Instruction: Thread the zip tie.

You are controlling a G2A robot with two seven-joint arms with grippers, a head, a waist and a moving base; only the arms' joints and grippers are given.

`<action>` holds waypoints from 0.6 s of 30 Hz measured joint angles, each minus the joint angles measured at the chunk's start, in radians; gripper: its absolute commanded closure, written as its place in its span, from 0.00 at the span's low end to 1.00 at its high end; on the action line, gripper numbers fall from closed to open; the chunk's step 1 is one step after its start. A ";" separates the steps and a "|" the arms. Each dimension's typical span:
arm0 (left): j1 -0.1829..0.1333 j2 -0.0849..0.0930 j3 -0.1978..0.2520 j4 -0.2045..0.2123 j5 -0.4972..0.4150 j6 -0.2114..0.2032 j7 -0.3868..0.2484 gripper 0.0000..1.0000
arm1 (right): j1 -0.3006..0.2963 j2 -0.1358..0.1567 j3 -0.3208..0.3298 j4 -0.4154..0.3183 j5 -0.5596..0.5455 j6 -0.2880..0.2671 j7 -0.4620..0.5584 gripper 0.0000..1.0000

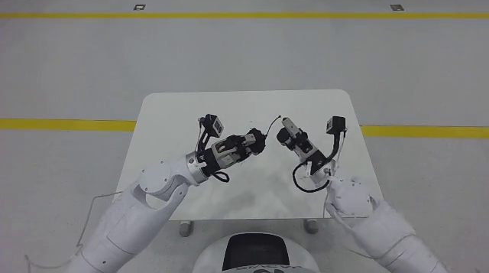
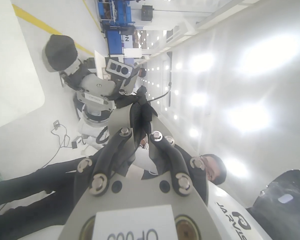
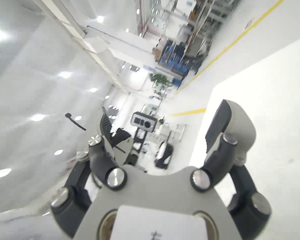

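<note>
**ZIP TIE THREADING: RELATION OF STRAP TO GRIPPERS**

The zip tie (image 1: 273, 125) is held in the air above the middle of the table (image 1: 176, 120), nearer the far edge than the near one. The left gripper (image 1: 257, 141) is closed on one end of it. In the left wrist view the two fingers meet on the black strap with no gap visible. The rest of the strap projects beyond the fingertips.

Long axis: from the left gripper the strap runs obliquely toward the far edge and toward the right-hand edge, with a slight bend. Its free end carries a small thickening (probably the head, though it is too small to confirm).

The right gripper (image 1: 288, 130) stands just beside that free end but apart from it. Its jaws are spread wide and hold nothing, and neither pad touches the strap.

Judgement: the next move turns on this gap. The free end lies to one side of the open jaws, not between them. The right gripper therefore needs to come across the strap's axis before closing.
</note>
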 measured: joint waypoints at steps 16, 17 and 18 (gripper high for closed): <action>0.027 -0.015 -0.010 -0.002 -0.267 -0.044 -0.048 1.00 | 0.009 -0.019 0.058 0.110 0.430 0.000 0.397 0.00; 0.027 -0.016 -0.010 0.001 -0.280 -0.045 -0.059 1.00 | 0.013 -0.022 0.063 0.134 0.489 0.000 0.461 0.00; 0.025 -0.017 -0.008 0.005 -0.294 -0.044 -0.072 1.00 | 0.019 -0.026 0.067 0.165 0.561 0.000 0.541 0.00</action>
